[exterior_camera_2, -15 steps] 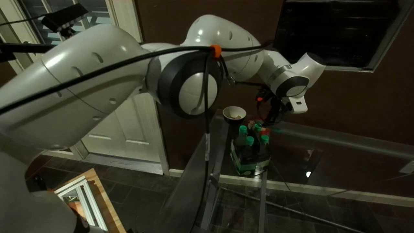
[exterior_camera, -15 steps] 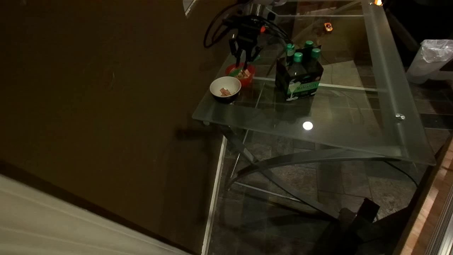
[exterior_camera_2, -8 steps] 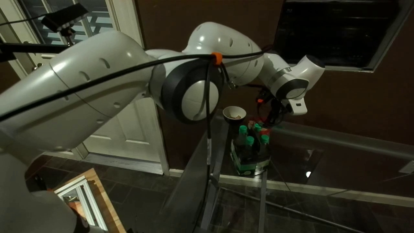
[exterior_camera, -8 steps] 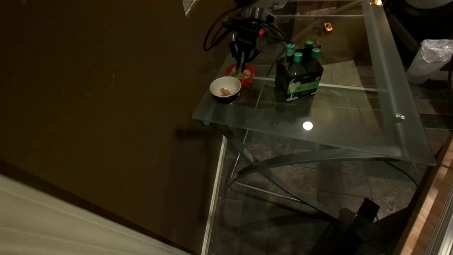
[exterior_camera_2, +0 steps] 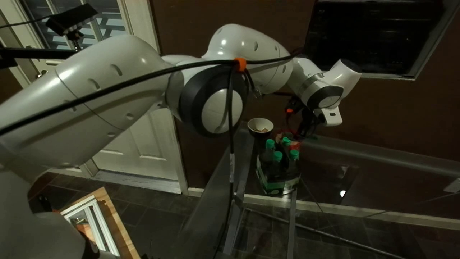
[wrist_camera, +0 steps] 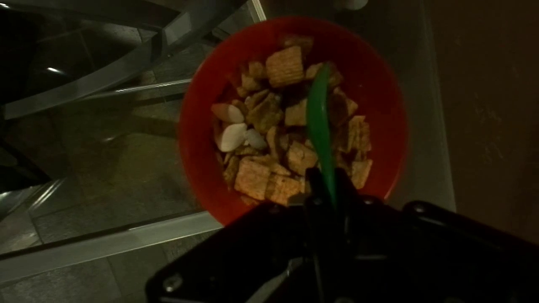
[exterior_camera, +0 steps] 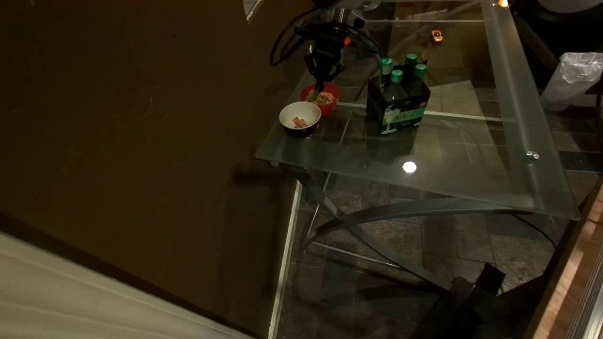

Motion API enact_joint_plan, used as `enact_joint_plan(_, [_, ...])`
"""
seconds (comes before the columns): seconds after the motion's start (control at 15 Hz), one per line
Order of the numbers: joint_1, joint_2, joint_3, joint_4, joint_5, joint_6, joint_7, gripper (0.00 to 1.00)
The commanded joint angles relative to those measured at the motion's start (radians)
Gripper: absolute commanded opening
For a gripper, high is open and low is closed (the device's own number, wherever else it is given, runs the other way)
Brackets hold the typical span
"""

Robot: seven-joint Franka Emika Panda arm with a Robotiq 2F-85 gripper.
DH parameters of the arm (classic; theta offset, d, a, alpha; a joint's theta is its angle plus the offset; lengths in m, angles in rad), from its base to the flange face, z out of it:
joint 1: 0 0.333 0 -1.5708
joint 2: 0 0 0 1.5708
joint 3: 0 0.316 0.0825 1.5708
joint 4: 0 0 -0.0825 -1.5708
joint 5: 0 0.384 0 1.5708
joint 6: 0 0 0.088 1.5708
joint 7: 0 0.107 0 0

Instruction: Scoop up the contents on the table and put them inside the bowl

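Gripper (wrist_camera: 329, 183) is closing up since the earlier frame, now clamping green utensil (wrist_camera: 318, 115) over cereal (wrist_camera: 252, 176) in red bowl (wrist_camera: 385, 126). White-lined bowl (exterior_camera: 301, 110) is sitting just beside that, on glass table (exterior_camera: 464, 172).

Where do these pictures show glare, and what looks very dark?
In an exterior view, a round white glare spot lies on the glass table; in an exterior view, highlights dot the white arm; in the wrist view, the gripper is almost black.
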Motion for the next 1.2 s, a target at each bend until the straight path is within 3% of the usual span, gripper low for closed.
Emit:
enact_joint_plan(0.0, [0.006, -0.017, -0.009, 0.002, -0.008, -0.018, 0.015, 0.03])
enact_joint_plan(0.6, [0.008, -0.018, -0.015, -0.009, -0.011, -0.015, 0.006, 0.05])
enact_joint_plan(0.67, [0.007, -0.019, -0.014, -0.009, -0.011, -0.016, 0.005, 0.11])
enact_joint_plan(0.73, [0.007, -0.019, -0.014, -0.01, -0.011, -0.018, 0.005, 0.24])
enact_joint_plan(1.07, [0.007, -0.02, -0.014, -0.012, -0.011, -0.022, 0.004, 0.35])
enact_joint_plan(1.13, [0.008, -0.02, -0.015, -0.014, -0.012, -0.024, 0.003, 0.31])
